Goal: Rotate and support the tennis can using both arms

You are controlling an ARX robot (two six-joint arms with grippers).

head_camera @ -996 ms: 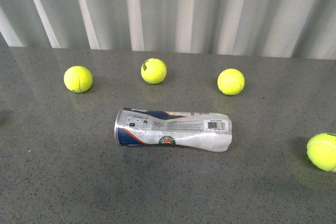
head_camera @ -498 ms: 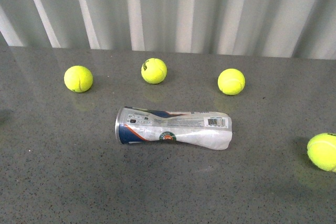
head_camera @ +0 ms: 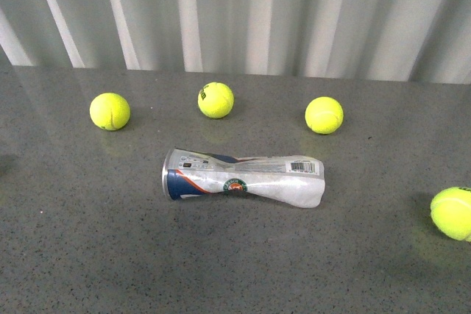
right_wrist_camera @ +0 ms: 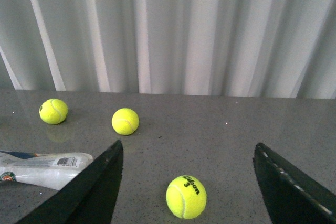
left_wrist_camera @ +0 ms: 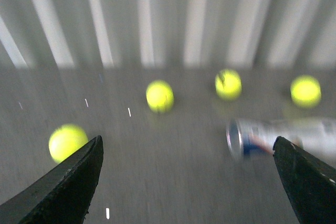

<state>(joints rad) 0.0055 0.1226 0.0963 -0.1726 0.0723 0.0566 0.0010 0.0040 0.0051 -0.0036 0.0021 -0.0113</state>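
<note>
Can (head_camera: 243,182) on its side on bench (head_camera: 88,248), rim left; left gripper (left_wrist_camera: 186,142) and right gripper (right_wrist_camera: 187,144) both spread wide, empty.

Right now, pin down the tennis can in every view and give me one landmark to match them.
Front view: the tennis can lies on its side mid-table, in front of three balls.
Left wrist view: the can is blurred and cut off by the frame edge.
Right wrist view: only the can's barcode end shows, at the frame edge.
Shared landmark: the tennis ball behind the barcode end.
</note>
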